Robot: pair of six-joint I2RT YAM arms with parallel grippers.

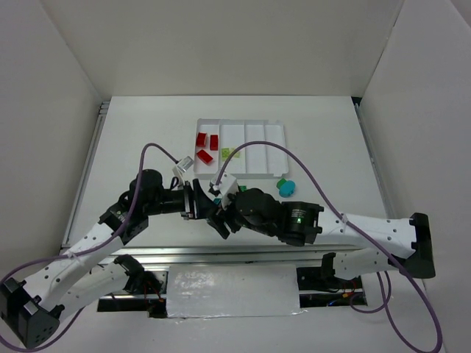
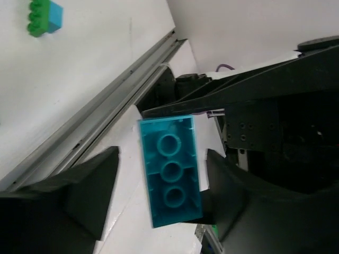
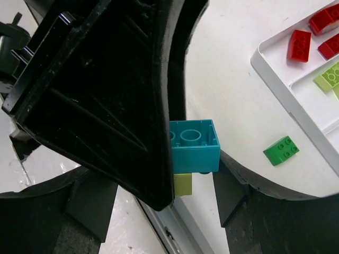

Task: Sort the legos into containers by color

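White-walled bay, white table (image 1: 331,140). The left gripper (image 2: 161,159) stands spread around a cyan brick (image 2: 170,172), with a gap at one side. Both arms bend inward, wrists meeting. The left one masks the right gripper (image 3: 167,177), so its grip is unreadable. Three red bricks (image 1: 200,138) lie in the tray (image 1: 265,140), end compartment; one green brick (image 3: 280,150) lies outside.

A lab test cell: white table (image 1: 140,147) boxed by plain white walls (image 1: 221,44).

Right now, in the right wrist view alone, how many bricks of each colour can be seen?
red bricks: 3, in the tray
cyan brick: 1
yellow-green bricks: 3, two in the tray (one cut by the frame edge), one showing below the cyan brick
green brick: 1, on the table
Total: 8
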